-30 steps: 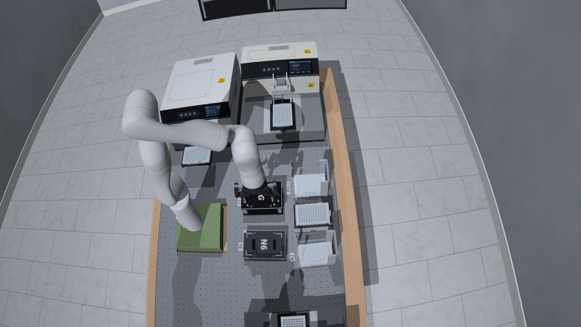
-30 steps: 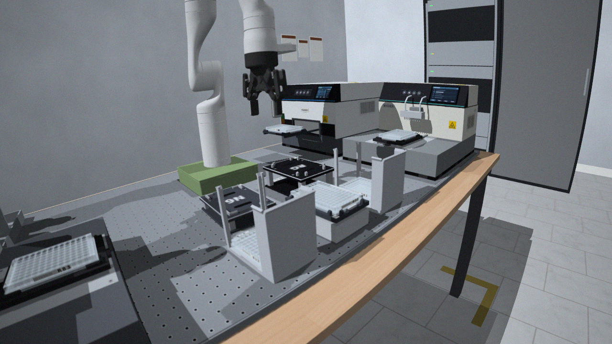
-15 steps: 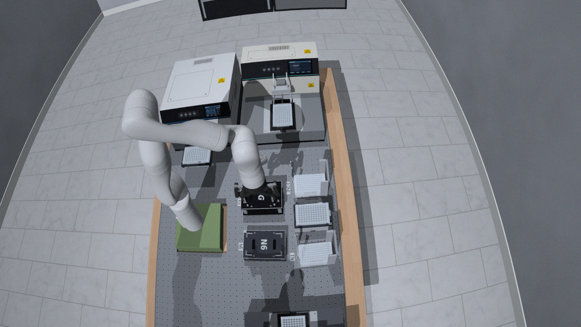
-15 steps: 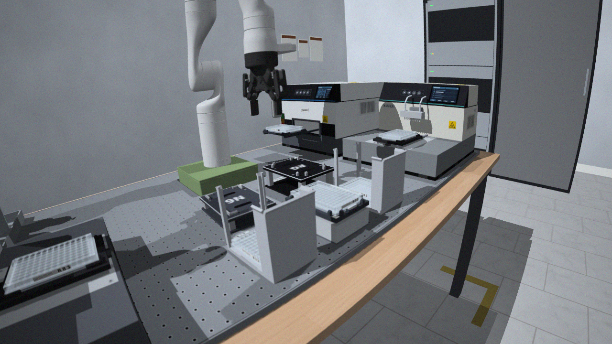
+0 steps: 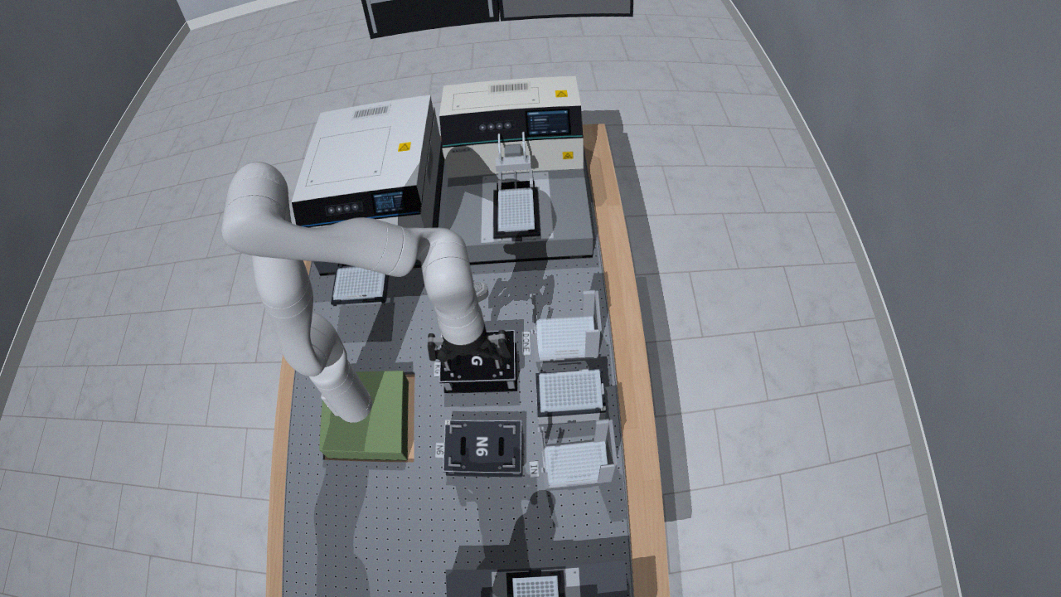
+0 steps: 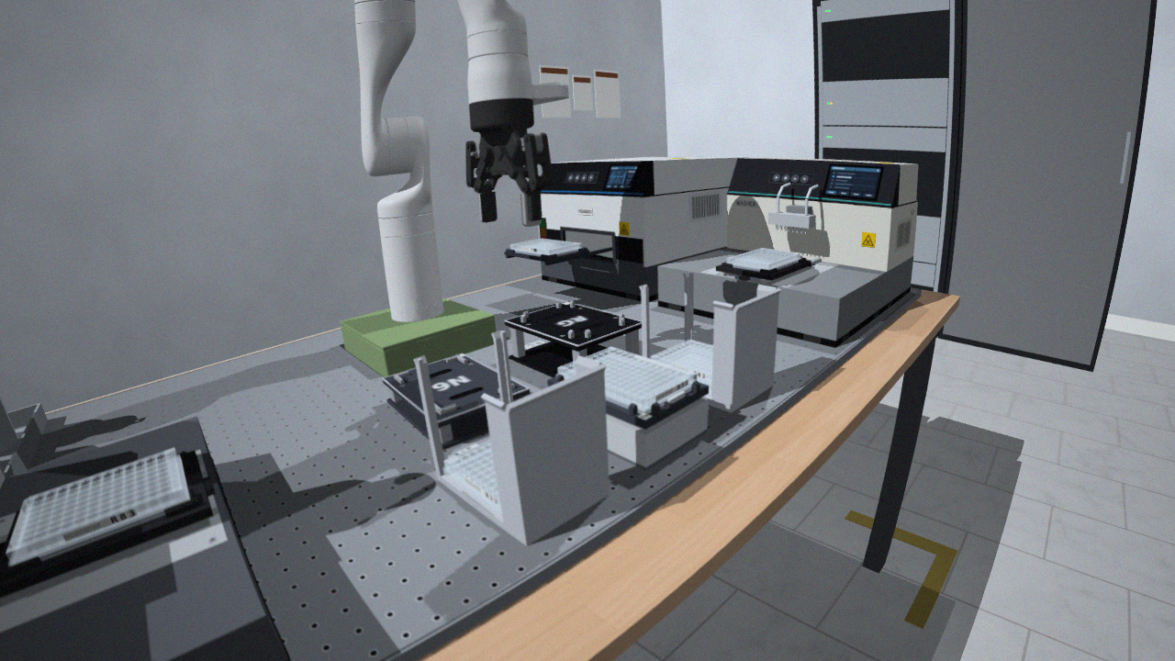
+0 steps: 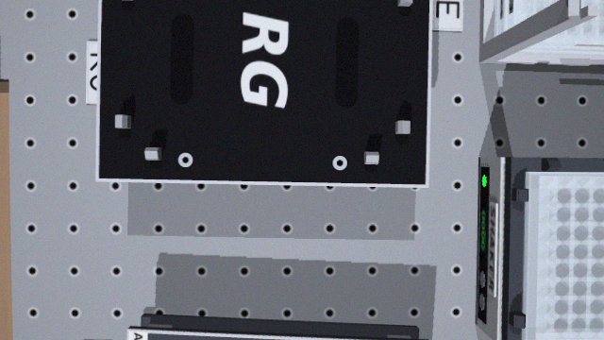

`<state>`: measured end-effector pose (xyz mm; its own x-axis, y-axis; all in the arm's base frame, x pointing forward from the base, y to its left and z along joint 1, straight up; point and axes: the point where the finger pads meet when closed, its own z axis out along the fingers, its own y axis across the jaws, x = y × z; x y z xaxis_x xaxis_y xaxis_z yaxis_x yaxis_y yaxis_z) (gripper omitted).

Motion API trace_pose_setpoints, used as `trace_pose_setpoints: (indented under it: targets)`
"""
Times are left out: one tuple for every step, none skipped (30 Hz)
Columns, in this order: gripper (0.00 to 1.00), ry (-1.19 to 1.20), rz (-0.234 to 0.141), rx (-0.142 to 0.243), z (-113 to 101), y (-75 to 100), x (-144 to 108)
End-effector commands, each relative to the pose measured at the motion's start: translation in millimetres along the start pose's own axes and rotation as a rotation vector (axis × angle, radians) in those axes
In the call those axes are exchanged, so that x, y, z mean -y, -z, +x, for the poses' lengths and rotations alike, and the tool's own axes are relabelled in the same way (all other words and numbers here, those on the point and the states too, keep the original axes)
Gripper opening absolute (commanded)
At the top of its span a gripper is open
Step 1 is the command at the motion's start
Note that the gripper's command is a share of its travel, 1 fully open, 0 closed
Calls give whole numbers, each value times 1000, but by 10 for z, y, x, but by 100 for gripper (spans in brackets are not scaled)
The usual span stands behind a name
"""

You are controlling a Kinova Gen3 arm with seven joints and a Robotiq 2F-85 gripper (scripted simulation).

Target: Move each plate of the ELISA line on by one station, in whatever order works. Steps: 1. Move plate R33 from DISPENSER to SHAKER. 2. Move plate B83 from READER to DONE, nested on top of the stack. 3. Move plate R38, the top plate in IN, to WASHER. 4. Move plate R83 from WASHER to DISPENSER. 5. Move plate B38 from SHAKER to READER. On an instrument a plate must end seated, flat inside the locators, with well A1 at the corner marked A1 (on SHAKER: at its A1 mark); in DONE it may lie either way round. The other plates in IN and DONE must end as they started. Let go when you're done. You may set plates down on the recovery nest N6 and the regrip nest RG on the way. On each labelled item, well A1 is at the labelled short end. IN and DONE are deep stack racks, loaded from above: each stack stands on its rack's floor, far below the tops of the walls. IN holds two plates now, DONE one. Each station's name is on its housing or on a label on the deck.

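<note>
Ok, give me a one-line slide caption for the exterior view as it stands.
Open, empty gripper hangs high above regrip nest RG; plates sit at the instrument stations along the deck.

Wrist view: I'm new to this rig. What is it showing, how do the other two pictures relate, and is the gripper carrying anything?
The wrist camera looks straight down from the arm's end. The black slab is the RG nest, with nothing on it. At the right edge is the plate on the shaker.

The top view looks down on the whole bench, and the exterior view sees it from the side. The white arm holds its gripper high above RG, with the fingers wide open and nothing in them.

On the deck are the N6 nest, two walled racks, IN and DONE, and two instruments at the back, each with a plate. One more plate sits at the near end.
</note>
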<state>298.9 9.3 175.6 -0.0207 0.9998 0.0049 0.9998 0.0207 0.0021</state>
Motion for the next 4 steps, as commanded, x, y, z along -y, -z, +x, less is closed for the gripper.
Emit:
trace_pose_setpoints:
  targets:
    - [100, 2, -4, 0, -3, 7, -4]
    - [100, 2, -4, 0, -3, 7, -4]
    - [100, 2, -4, 0, -3, 7, -4]
    - [100, 2, -4, 0, -3, 7, -4]
